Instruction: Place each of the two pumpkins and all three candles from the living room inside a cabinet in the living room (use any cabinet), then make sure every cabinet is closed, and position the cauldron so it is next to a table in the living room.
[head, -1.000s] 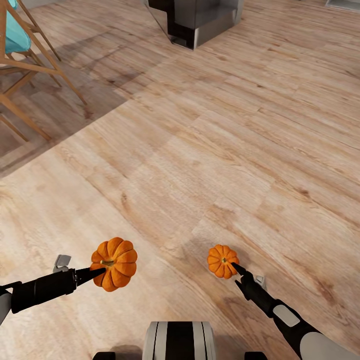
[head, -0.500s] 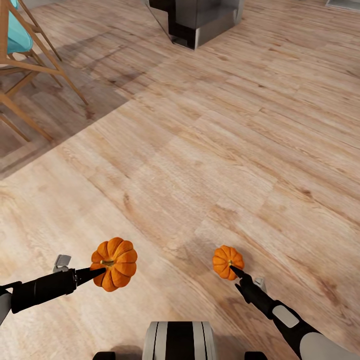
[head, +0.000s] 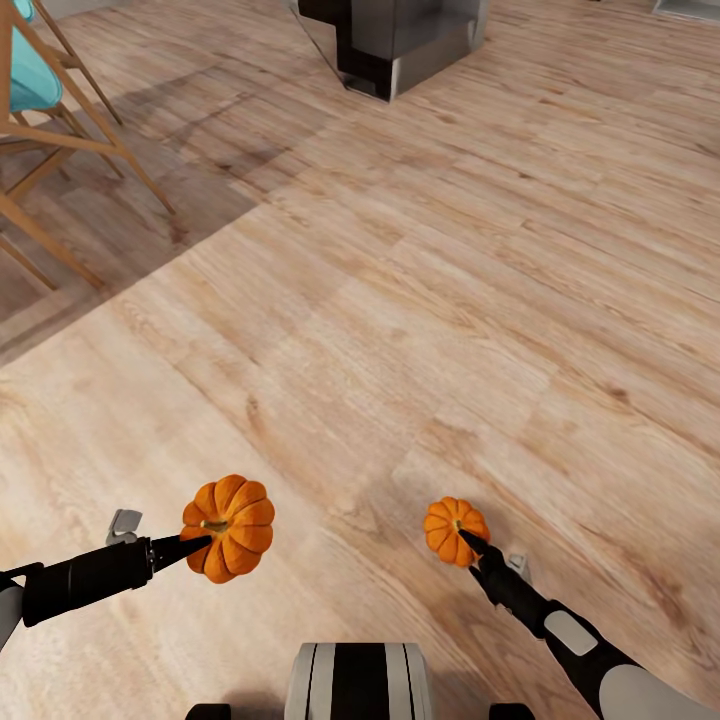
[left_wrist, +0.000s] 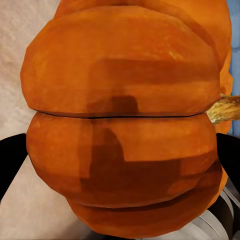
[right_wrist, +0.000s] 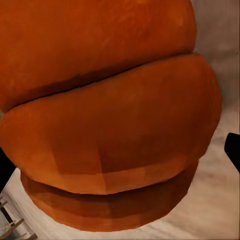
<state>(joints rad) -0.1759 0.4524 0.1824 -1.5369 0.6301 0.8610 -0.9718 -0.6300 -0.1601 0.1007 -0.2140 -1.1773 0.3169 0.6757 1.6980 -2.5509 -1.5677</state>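
Above wood floor (head: 420, 300), each claw clamped on a pumpkin: left claw (head: 200, 543), left pumpkin (head: 229, 527); right claw (head: 468, 540), right pumpkin (head: 452, 528); stems up.

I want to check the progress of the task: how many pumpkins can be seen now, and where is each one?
2. One pumpkin is held in the left gripper; the other pumpkin is held in the right gripper, both above the wooden floor.

Black arms (head: 85, 578), grey-white shells
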